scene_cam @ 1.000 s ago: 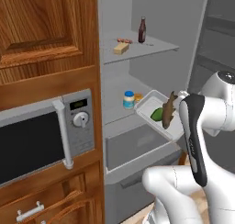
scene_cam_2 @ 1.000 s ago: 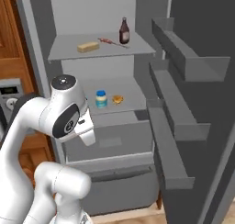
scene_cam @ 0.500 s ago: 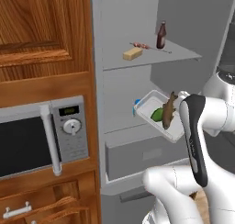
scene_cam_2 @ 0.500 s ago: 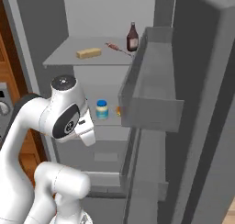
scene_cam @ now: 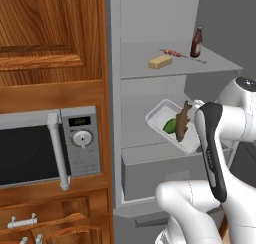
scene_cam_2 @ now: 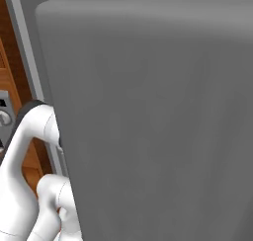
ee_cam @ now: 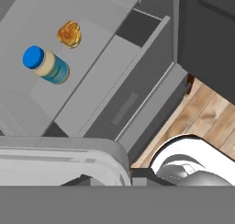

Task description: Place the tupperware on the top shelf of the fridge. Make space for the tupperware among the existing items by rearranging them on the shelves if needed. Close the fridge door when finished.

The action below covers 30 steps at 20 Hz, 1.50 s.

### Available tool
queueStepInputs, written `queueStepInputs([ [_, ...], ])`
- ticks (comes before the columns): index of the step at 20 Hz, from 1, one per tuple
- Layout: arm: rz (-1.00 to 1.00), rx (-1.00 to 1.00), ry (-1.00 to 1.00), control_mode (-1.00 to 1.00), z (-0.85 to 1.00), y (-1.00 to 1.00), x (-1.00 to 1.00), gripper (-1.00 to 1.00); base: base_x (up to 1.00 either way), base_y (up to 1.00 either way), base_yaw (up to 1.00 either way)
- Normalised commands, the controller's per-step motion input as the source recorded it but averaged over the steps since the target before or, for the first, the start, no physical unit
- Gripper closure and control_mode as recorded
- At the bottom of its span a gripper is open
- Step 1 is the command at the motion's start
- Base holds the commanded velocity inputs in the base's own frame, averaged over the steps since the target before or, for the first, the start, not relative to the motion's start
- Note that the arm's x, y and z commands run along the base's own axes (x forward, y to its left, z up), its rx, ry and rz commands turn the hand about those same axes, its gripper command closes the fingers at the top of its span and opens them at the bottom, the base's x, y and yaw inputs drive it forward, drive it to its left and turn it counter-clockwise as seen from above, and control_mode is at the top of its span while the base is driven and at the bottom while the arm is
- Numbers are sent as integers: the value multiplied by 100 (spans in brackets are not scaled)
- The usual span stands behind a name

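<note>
Fingers (ee_cam: 108, 184) grip the tupperware (scene_cam: 172, 125); lifted carelessly, it could knock the bottle (scene_cam: 197, 42) at the top shelf's (scene_cam: 145, 58) right edge.

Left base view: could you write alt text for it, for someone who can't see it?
A white robot arm holds a clear tupperware, with green and brown food inside, in front of an open grey fridge. On the top shelf stand a dark bottle, a tan block and a thin reddish piece; a microwave sits in wooden cabinets alongside.

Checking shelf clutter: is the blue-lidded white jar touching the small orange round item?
Apart. In the hand view, bare grey shelf shows plainly between the blue-lidded white jar and the small orange round item.
</note>
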Motion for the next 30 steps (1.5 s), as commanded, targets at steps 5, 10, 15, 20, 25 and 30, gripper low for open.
queueStepInputs([
  [5, 5, 0, -3, -100, -15, 4, 7, 100, 0, 0, 0],
  [10, 2, 1, -20, -100, 40, 0, -3, 100, 0, 0, 0],
  [15, -6, 3, 1, -100, 55, 4, -3, 100, 0, 0, 0],
  [20, -23, 22, 9, -100, 65, 0, 0, 100, 0, 0, 0],
  [25, -24, 20, 2, -100, 76, 2, 0, 100, 0, 0, 0],
  [30, -15, 14, 0, -100, 66, 20, 1, 100, 0, 0, 0],
])
